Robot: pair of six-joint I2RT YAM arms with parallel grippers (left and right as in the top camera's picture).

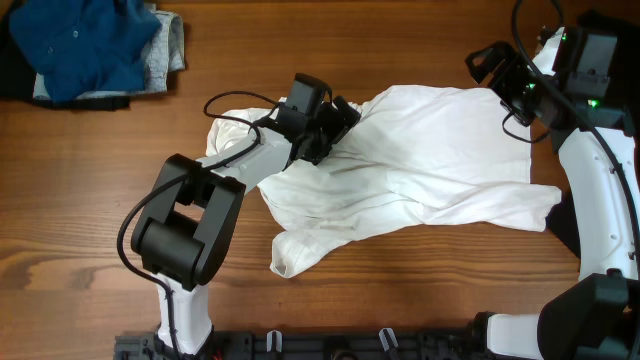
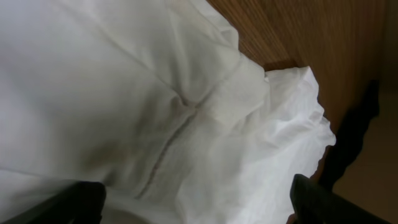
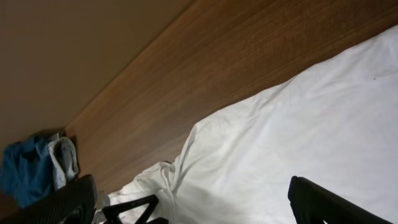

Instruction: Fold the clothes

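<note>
White T-shirt: laid rumpled across mid-worktop, not yet folded. Left gripper: jaws held apart over its bunched left end, judged ready for a grasp. Right gripper: jaws held apart, empty, towards the far right corner.

— Where are your cameras?
— One overhead, straight down on the table. My left wrist's sits close on the shirt; my right's looks across it from higher up. All share it.
</note>
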